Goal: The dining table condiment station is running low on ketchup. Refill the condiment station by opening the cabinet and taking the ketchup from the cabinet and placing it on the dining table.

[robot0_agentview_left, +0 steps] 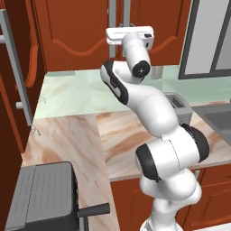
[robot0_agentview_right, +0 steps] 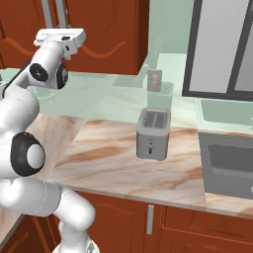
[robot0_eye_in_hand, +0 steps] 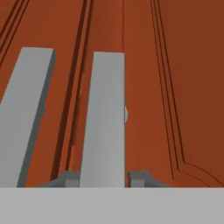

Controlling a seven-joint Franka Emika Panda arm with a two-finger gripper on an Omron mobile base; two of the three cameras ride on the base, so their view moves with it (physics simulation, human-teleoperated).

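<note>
Tool (robot0_eye_in_hand: 104, 178) clamped on cabinet (robot0_eye_in_hand: 183, 87) handle (robot0_eye_in_hand: 104, 118).

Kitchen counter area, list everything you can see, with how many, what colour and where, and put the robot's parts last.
cabinets: two, reddish-brown, doors shut, above the counter
bar handles: two, silver, upright, where the doors meet
counter: one, beige marble
toaster: one, grey, on the counter
sink: one, grey, set in the counter
window: one, dark-framed, above the sink
wall outlet: one, grey
grey appliance: one, counter's near left
gripper: one, dark tips, closed on one handle
</note>
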